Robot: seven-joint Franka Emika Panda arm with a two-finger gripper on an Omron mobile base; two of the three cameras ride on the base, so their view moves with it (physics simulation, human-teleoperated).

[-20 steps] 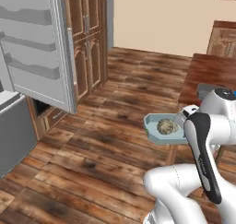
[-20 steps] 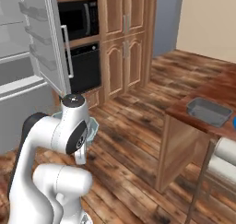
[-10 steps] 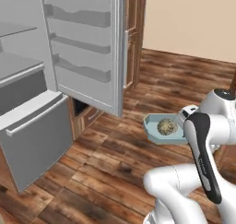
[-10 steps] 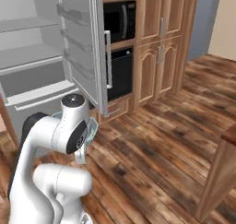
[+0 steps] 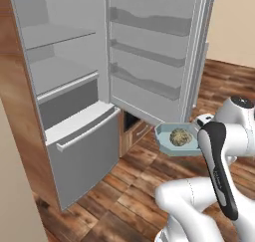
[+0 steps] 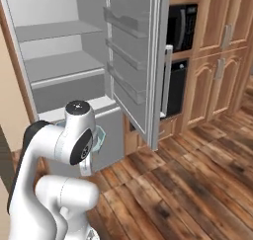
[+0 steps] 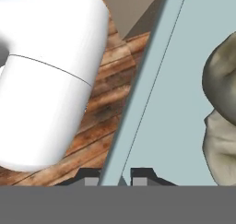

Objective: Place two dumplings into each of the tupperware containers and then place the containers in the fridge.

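My gripper point(image 7: 115, 174) is shut on the rim of the small pale blue tupperware container point(image 5: 162, 134), which it holds level in the air beside my arm. Tan speckled dumplings point(image 5: 180, 137) lie inside as one heap. In the hand view the container's pale blue floor point(image 7: 175, 103) runs up from the fingertips point(image 7: 143, 174), with the dumplings point(image 7: 221, 112) at the right edge. A pale blue corner of the container point(image 6: 100, 138) peeks out behind my arm in the right base view. The fridge point(image 5: 64, 76) stands open ahead, its shelves point(image 6: 59, 61) bare.
The fridge door point(image 5: 154, 57) swings out to the right, just beyond the container, with door racks point(image 6: 131, 61). A grey freezer drawer point(image 5: 82, 151) juts out low. A microwave point(image 6: 180, 26), an oven point(image 6: 175, 86) and wooden cabinets point(image 6: 222, 51) line the right. The wood floor point(image 6: 188, 184) lies open.
The whole picture has shifted as the base turned and drove toward the fridge, which now stands close in both base views. The container stays in the gripper as before.
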